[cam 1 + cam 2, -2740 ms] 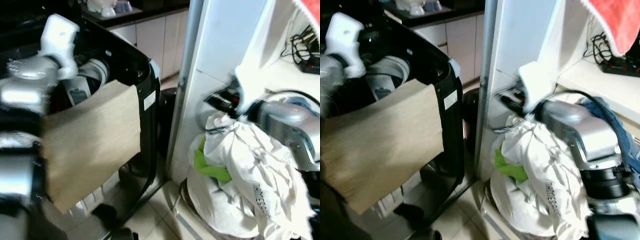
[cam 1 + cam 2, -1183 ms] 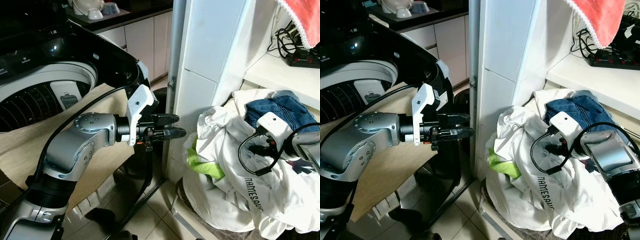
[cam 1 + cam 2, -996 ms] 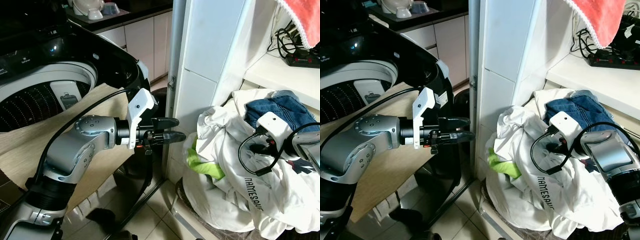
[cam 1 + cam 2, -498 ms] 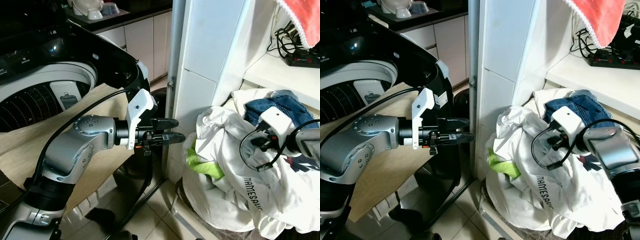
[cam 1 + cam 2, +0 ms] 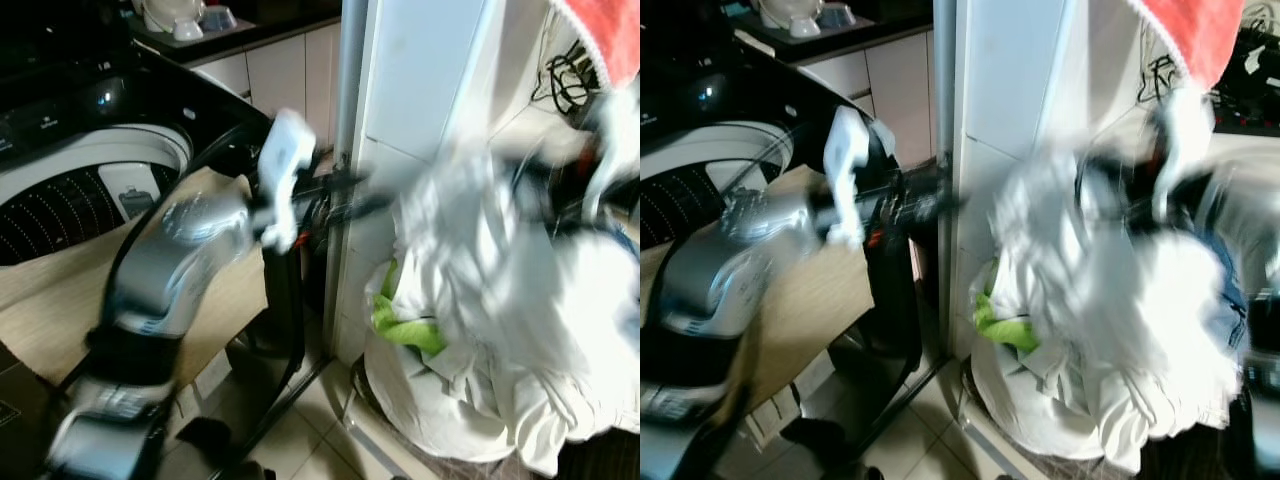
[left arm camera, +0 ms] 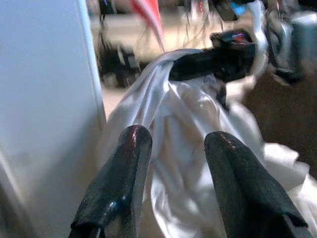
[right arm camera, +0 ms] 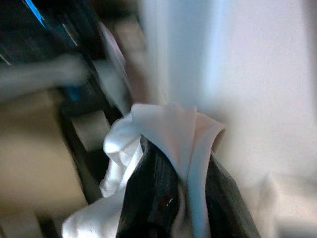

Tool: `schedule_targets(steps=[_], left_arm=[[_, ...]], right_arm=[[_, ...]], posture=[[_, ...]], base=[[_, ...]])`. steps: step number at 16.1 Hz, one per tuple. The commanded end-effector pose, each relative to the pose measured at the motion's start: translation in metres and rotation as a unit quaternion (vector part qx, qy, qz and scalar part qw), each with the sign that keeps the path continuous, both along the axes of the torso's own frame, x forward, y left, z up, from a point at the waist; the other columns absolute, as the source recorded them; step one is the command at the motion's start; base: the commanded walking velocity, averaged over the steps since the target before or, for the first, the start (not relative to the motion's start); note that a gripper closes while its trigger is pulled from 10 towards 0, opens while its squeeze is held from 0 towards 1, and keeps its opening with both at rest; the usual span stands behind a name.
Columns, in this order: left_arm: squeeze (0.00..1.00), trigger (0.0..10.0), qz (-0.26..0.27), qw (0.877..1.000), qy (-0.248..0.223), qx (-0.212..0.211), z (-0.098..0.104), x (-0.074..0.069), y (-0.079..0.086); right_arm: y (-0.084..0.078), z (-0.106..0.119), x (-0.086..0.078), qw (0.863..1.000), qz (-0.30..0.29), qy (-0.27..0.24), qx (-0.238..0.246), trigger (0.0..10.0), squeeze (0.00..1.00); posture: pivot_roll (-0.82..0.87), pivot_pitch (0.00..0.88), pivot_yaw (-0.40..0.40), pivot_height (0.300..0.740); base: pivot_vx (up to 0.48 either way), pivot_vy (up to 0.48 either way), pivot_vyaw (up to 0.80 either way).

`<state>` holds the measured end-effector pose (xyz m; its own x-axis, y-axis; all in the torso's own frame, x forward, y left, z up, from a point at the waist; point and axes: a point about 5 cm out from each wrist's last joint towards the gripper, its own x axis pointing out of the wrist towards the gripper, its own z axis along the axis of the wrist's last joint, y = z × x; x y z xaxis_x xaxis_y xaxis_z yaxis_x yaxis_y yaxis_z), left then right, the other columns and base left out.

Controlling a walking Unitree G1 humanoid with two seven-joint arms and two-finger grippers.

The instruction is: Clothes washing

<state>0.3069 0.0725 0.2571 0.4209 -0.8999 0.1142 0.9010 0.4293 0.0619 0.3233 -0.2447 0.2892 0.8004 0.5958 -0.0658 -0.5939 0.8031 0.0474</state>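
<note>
Head cams are pretty smeared from where I'm sitting, so take the details with a grain of salt. My right claw [image 7: 171, 193] is clamped on a fold of the white garment [image 5: 1110, 300]. In the right wrist view the cloth is bunched up over and between the two black fingers [image 7: 151, 191]. The garment hangs up off the laundry pile [image 5: 450, 400], which sits on the floor against the foot of the white tiled wall [image 5: 420, 90], and it's stretched up in a blurry white column beside that wall. A green piece [image 5: 400, 320] pokes out of the pile at its edge nearest the washer.

My left claw [image 6: 173, 144] is stuck out toward the garment with its fingers [image 6: 126, 168] spread apart and nothing between them. In the left wrist view the white cloth is right ahead, with the right claw pinching it at the top. I can't tell whether the left fingers touch the cloth.

The washing machine [image 5: 90, 170] is off to my left with its drum open, and a tan cloth [image 5: 60, 290] is draped over its front edge. A red towel [image 5: 1195, 35] hangs at the top on my right, above the shelf with tangled cables [image 5: 565, 75].
</note>
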Motion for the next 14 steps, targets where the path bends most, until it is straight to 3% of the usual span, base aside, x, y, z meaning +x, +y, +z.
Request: schedule_targets(steps=[1,3,7,8,13,14], left_arm=[[1.0,10.0,0.017,1.0,-0.002,-0.024,0.007,0.004,0.0],[1.0,10.0,0.013,0.997,-0.01,-0.071,0.02,0.006,-0.022],[1.0,10.0,0.027,0.997,-0.016,-0.077,0.018,0.01,-0.043],[0.0,10.0,0.039,0.995,-0.028,-0.084,0.019,0.012,-0.051],[0.0,10.0,-0.003,0.998,-0.037,-0.056,0.005,0.002,-0.065],[0.0,3.9,-0.002,0.998,-0.032,-0.058,0.003,0.002,-0.064]], right_arm=[[0.005,0.014,-0.005,0.999,0.019,-0.02,0.033,0.0,0.0],[0.024,0.027,-0.01,0.993,0.063,-0.03,0.095,0.0,0.0],[0.038,0.034,-0.015,0.986,0.087,-0.033,0.14,0.0,0.0],[0.048,0.029,-0.017,0.985,0.094,-0.022,0.14,0.0,0.0],[0.064,0.027,-0.021,0.982,0.108,-0.009,0.153,0.0,0.0],[0.065,0.027,-0.022,0.982,0.107,-0.008,0.154,0.0,0.0]], posture=[[-0.09,0.0,0.025,0.74],[-0.09,0.0,0.026,0.74],[-0.1,0.0,0.037,0.74],[-0.09,0.0,0.037,0.74],[-0.09,0.0,0.04,0.74],[-0.09,0.0,0.041,0.74]], base=[[0.0,0.0,0.0],[0.0,0.0,0.0],[0.0,0.0,0.0],[0.0,0.0,0.0],[0.0,0.0,0.0],[0.0,0.0,0.0]])
